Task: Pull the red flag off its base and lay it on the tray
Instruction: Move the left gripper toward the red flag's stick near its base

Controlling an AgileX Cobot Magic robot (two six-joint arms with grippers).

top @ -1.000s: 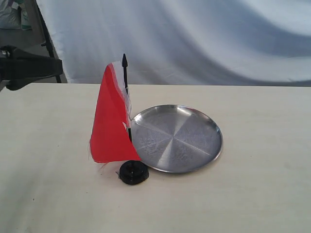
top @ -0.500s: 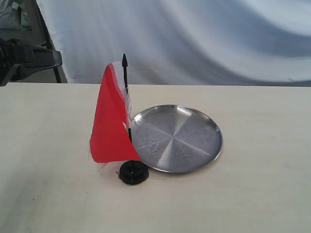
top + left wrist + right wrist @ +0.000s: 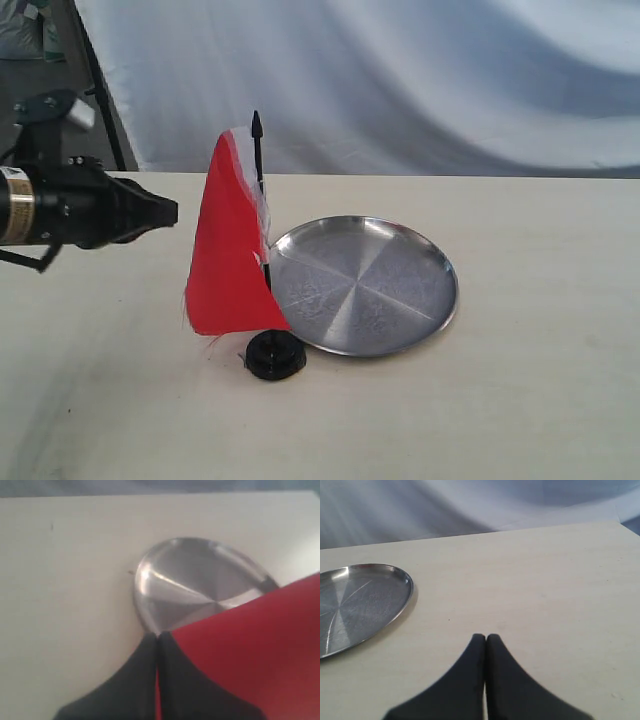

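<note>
In the exterior view you see a pale cream desk (image 3: 520,400), matte and plain. It ends against a white draped cloth (image 3: 420,80) that fills the back of the room, and a dark stand leg (image 3: 97,90) shows at the far left. The red flag (image 3: 225,265) stands upright in the base (image 3: 272,355), just beside the tray (image 3: 375,285), with its stick rising at the tray's left rim. Your left claw (image 3: 168,210) hangs above the desk to the left of the flag, near the fabric but apart from it.

In the left wrist view, that claw's fingers are pressed together and grip nothing. The flag and the shiny tray lie beyond them on the cream desk.

In the right wrist view, your right claw (image 3: 485,639) is likewise closed tight and holds nothing. It hangs over the desk with the tray off to one side and the white draped cloth behind.
</note>
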